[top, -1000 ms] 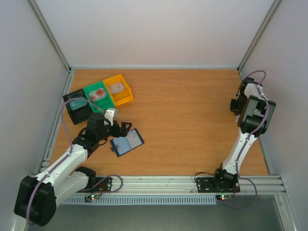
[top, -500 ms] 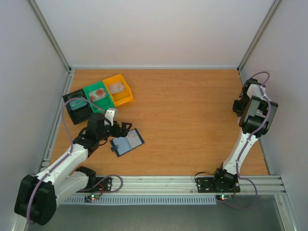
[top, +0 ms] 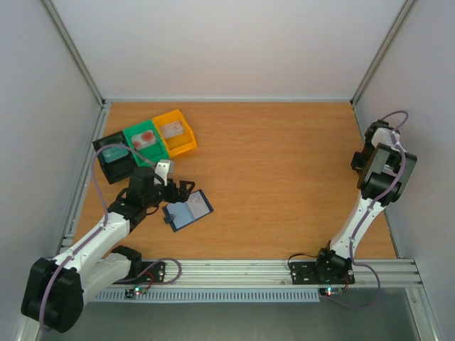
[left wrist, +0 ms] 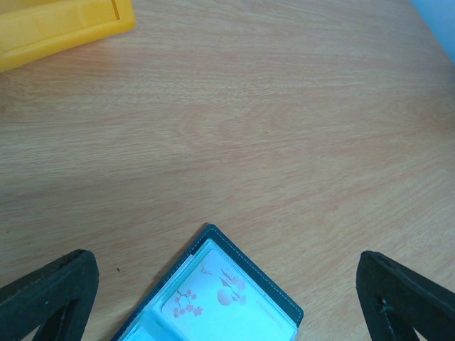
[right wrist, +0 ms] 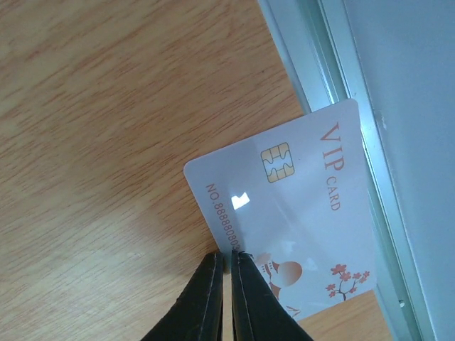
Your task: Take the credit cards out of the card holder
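Hanging wide open, left gripper (left wrist: 224,259) is straddling the holder (left wrist: 281,302) lying askew directly beneath, a pale card (left wrist: 220,298) showing in its pocket, while the distant right gripper (right wrist: 227,257) is pressing on the edge of another card (right wrist: 298,213).

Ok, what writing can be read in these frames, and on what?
"VIP CARD": on the white card lying under the right gripper's fingertips.
"NO.8888...": same card; later digits are hidden by the gripper.
Pale card in the wallet: faint print, too blurred to read.
Cards in the bins: too small to read.
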